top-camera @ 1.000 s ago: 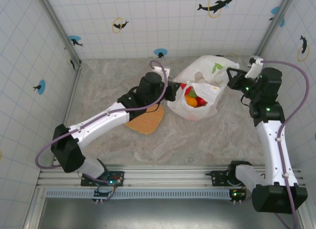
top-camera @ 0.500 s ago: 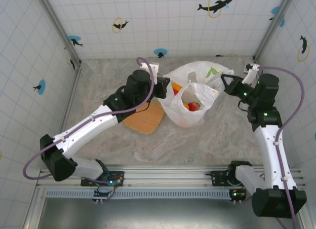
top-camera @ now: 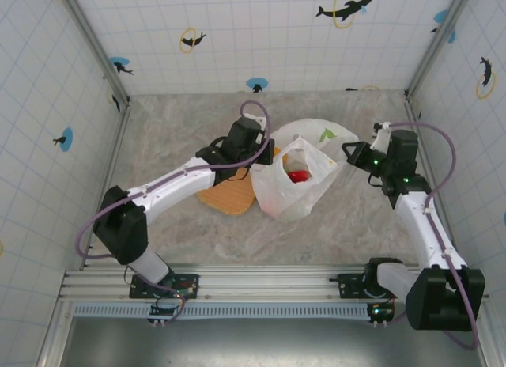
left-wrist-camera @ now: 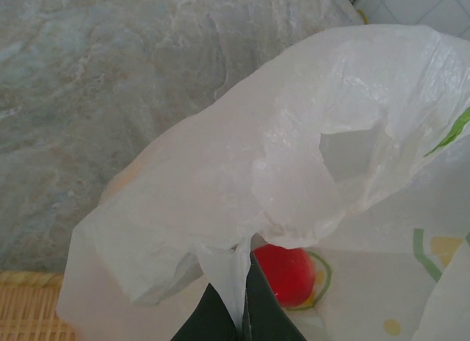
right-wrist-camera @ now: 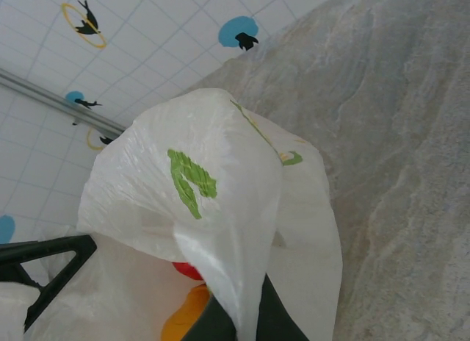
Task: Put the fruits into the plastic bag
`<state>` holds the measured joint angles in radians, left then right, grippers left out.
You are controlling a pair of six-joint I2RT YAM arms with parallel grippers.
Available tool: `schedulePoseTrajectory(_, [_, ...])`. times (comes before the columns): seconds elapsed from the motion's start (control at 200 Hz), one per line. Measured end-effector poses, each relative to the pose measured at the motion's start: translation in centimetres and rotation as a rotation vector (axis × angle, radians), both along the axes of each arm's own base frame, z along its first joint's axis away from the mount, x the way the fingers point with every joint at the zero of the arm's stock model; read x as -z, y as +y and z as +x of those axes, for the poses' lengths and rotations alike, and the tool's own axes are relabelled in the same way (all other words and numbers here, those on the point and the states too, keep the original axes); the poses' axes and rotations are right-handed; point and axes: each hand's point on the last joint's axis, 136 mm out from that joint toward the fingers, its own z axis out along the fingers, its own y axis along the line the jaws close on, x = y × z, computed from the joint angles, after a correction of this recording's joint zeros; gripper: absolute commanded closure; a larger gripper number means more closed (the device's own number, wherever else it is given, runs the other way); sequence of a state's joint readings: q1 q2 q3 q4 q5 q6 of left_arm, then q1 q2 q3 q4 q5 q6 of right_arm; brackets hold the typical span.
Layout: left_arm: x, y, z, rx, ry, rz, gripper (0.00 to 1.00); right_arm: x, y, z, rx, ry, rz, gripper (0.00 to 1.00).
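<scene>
On the plastic bag [top-camera: 286, 199], both jaws clamp tight.

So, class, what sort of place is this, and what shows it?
Likely a robot test cell: two arms bolted to a metal rail, tiled panel walls with dolphin stickers, and a marble-look table.

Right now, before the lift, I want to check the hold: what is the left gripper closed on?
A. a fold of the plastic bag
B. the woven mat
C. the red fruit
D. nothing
A: in the left wrist view the left gripper is pinched shut on a fold of the plastic bag, while the red fruit lies loose inside the bag beyond the fingers.
</scene>
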<state>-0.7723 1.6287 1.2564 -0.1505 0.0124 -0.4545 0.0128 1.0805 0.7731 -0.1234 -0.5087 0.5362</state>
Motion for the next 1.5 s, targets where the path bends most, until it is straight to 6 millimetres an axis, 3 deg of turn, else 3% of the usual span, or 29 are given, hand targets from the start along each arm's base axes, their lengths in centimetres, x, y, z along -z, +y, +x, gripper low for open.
schedulePoseTrajectory(0.16, [2.0, -0.4, 0.5, 0.005, 0.052, -0.001, 1.00, 1.0, -0.6, 0.5, 0.013, 0.020, -0.031, 0.99])
schedulePoseTrajectory(0.245, [2.0, -0.6, 0.5, 0.011, 0.061, -0.012, 1.00, 0.2, -1.4, 0.8, 0.037, 0.010, -0.058, 0.99])
schedulePoseTrajectory(0.395, [-0.4, -0.7, 0.2, 0.021, 0.030, -0.058, 1.00, -5.9, -3.6, 1.9, 0.108, -0.116, -0.121, 0.98])
schedulePoseTrajectory(0.505, [-3.8, -0.1, -0.3, 0.018, -0.016, -0.113, 1.00, -11.0, -4.3, 1.6, 0.145, -0.245, -0.157, 0.98])
schedulePoseTrajectory(0.631, [-7.4, 0.7, -1.2, 0.018, -0.074, -0.170, 1.00, -13.2, -4.5, 0.9, 0.157, -0.300, -0.170, 0.98])
schedulePoseTrajectory(0.696, [-8.6, 1.3, -1.5, 0.014, -0.095, -0.194, 1.00, -13.1, -4.6, 0.8, 0.159, -0.293, -0.170, 0.98])
schedulePoseTrajectory(0.801, [-8.5, 2.2, -1.1, -0.004, -0.090, -0.209, 1.00, -12.8, -4.5, 0.7, 0.157, -0.281, -0.162, 0.98])
schedulePoseTrajectory(1.051, [-3.3, 2.9, -0.3, -0.034, 0.018, -0.145, 1.00, -12.1, -4.0, 0.5, 0.136, -0.244, -0.128, 0.97])
schedulePoseTrajectory(1.291, [-2.6, 3.0, -0.4, -0.034, 0.032, -0.135, 1.00, -12.7, -2.8, 0.2, 0.098, -0.259, -0.059, 0.97])
schedulePoseTrajectory(1.391, [-1.5, 3.4, -0.3, -0.047, 0.045, -0.117, 1.00, -10.4, -2.0, 0.3, 0.072, -0.228, -0.039, 0.98])
schedulePoseTrajectory(1.501, [0.9, 4.3, 0.2, -0.082, 0.075, -0.072, 0.94, -5.3, -1.4, 0.5, 0.052, -0.124, -0.025, 0.98])
